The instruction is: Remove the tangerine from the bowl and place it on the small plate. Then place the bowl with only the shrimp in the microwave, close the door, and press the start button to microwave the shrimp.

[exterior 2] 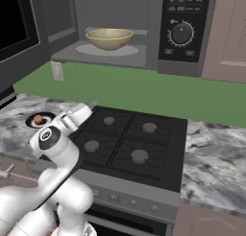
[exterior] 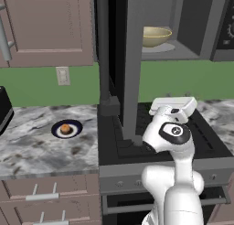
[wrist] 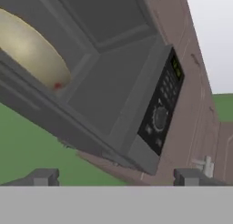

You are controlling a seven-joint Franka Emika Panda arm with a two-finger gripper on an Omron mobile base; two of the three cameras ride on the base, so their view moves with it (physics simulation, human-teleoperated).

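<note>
The microwave (exterior 2: 120, 9) hangs above the stove with its door (exterior: 132, 59) swung wide open to the left. Inside it stands the yellowish-tan bowl (exterior 2: 109, 38) on the turntable. A small red speck, the shrimp (wrist: 57, 85), shows low on the bowl's side in the hand view. Left of the stove on the counter, the tangerine (exterior: 66, 127) rests on the small plate (exterior: 75, 130). My gripper (wrist: 117, 177) is open and empty. It hovers low over the stove's left side, well below and in front of the microwave, pointing up at its control panel (wrist: 161, 109).
A black four-burner stove (exterior 2: 129, 144) lies under the microwave, with marble counter (exterior: 32, 146) on either side. Brownish-mauve cabinets (exterior: 50, 27) flank the microwave. A wall outlet (exterior: 62, 75) sits on the green wall. A dark appliance (exterior: 3, 107) stands at the far left edge.
</note>
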